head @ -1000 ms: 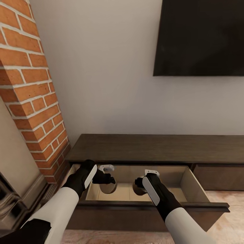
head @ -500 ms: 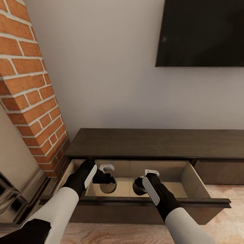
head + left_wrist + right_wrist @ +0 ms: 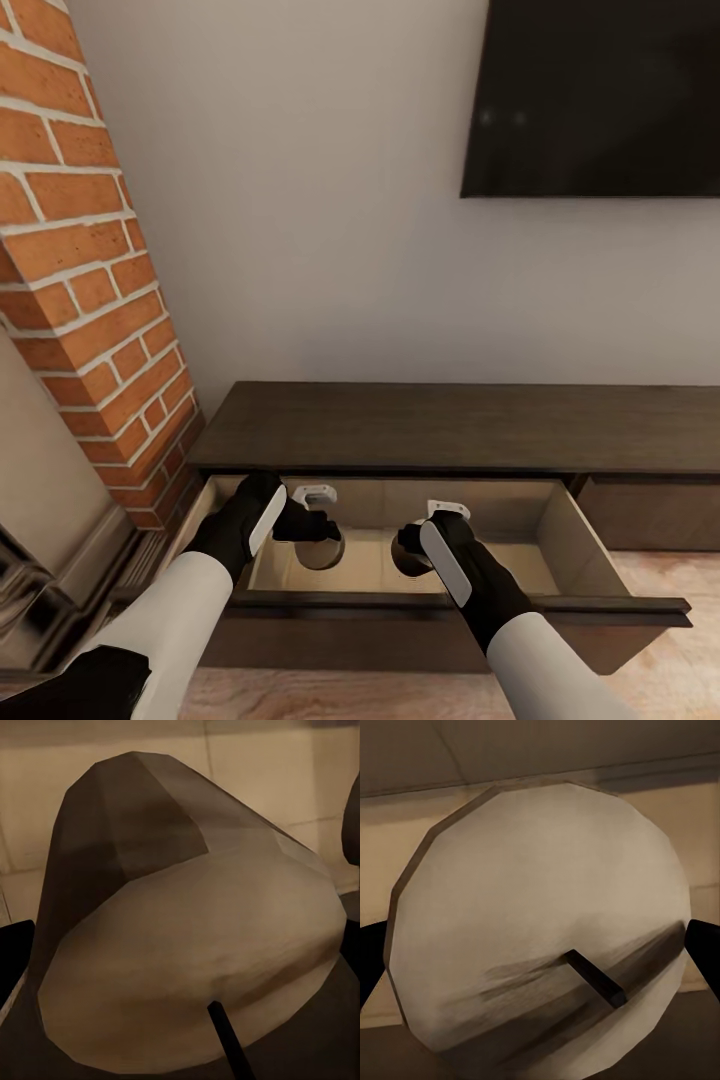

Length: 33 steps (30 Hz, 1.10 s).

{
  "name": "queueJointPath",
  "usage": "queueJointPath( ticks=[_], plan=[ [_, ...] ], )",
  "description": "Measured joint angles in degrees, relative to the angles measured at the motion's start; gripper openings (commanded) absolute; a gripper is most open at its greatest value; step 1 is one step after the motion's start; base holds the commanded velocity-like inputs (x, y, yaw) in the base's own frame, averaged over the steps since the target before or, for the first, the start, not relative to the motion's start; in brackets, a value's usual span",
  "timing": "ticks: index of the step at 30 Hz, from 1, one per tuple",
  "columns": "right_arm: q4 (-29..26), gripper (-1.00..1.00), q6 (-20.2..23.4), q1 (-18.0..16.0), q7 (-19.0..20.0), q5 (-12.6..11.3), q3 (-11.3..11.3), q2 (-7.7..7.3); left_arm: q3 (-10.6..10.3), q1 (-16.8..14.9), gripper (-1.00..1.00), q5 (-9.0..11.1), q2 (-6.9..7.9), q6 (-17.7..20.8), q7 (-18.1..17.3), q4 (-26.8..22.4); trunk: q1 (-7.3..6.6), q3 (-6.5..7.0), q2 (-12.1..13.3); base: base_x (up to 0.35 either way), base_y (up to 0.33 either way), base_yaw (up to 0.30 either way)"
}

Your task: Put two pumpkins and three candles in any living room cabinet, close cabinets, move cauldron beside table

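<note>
Both arms reached down into the open drawer (image 3: 560, 535) of the cabinet (image 3: 460, 425), which sat pulled out below the dark flat top, pale beige interior exposed. Left gripper (image 3: 318, 535) hung at about 10 o'clock of the drawer's middle, right gripper (image 3: 415, 548) at about 2 o'clock of the left one's neighbour space, the two near but apart. Left candle (image 3: 187, 960), a pale stubby cylinder with a short dark wick, was seen tilted in the left wrist view, its flat end facing the camera, black finger (image 3: 13, 956) at one edge; jaws appeared clamped on it. Right candle (image 3: 540, 945) showed end-on in the right wrist view, a round pale disc with wick at centre, black fingers (image 3: 705, 952) at both its flanks; jaws closed against it. In the head view each candle read as a dark round shape under its wrist, above the drawer floor; contact with the floor could not be told. Brick column (image 3: 80, 270) stood at 9 o'clock, black screen (image 3: 600, 95) at 1 o'clock on the wall.
</note>
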Motion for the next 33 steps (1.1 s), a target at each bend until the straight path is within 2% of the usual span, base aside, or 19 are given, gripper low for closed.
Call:
queueJointPath(
  ticks=[17, 27, 33],
  plan=[
    [0.0, -1.0, 0.0, 0.0, 0.0, 0.0, 0.0, 0.08, 0.0, 0.0, -1.0, 0.0, 0.08, 0.0, -0.1, -0.3, 0.02, 0.0, 0.0, 0.058, 0.0, 0.0],
    [0.1, -1.0, 0.1, 0.0, -0.1, -0.2, 0.9, 0.54, 0.0, 0.0, -1.0, 0.0, 0.09, 0.0, 0.2, -0.3, 0.28, -2.21, -0.1, 0.001, 0.0, 0.0],
    [0.1, -1.0, -0.1, 0.0, -0.2, -0.2, 1.8, 1.5, 0.0, 0.0, -1.0, 0.0, 0.09, 0.0, 0.3, -0.3, 0.4, -3.33, -0.2, 0.0, 0.0, 0.0]
  ],
)
